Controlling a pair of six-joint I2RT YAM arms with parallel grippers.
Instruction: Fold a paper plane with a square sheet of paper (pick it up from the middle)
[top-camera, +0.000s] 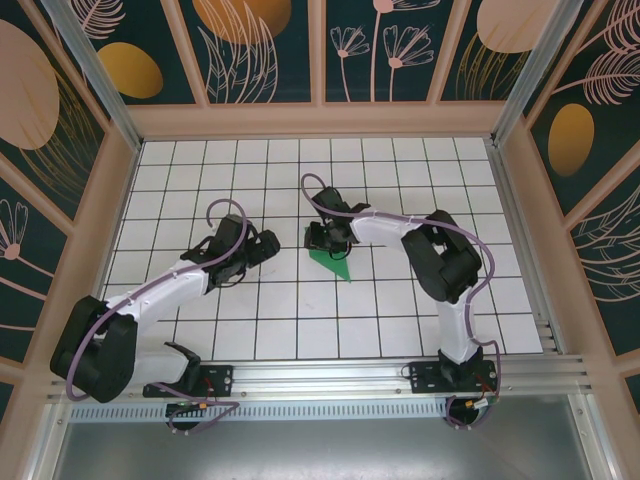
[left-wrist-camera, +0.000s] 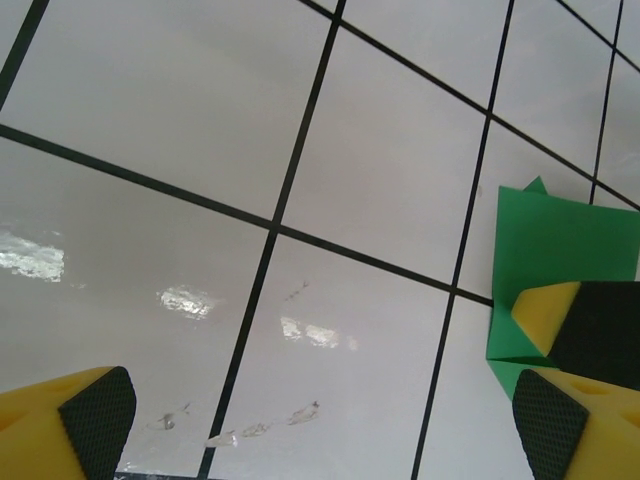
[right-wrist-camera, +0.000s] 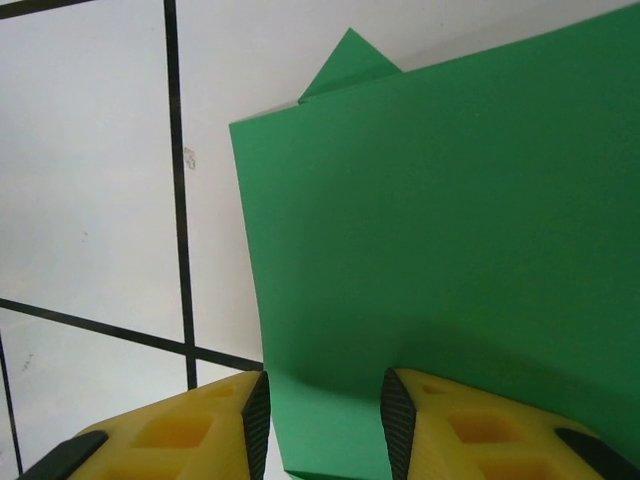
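The square sheet of paper (top-camera: 332, 264) is folded into a creased green wedge lying flat on the white grid table (top-camera: 300, 320), just right of centre. My right gripper (top-camera: 325, 240) hovers low over its far end. In the right wrist view the green paper (right-wrist-camera: 450, 220) spreads under that gripper (right-wrist-camera: 325, 420), whose jaws stand apart: one finger over the sheet, the other past its left edge. My left gripper (top-camera: 266, 246) sits about one tile left of the paper, its jaws wide apart (left-wrist-camera: 320, 430) over bare tile. The left wrist view has the paper (left-wrist-camera: 565, 245) at its right edge.
Wooden walls with dark floral panels (top-camera: 270, 50) enclose the table on three sides. An aluminium rail (top-camera: 350, 385) carrying both arm bases runs along the near edge. The right arm's elbow (top-camera: 445, 260) rises over the right half of the table.
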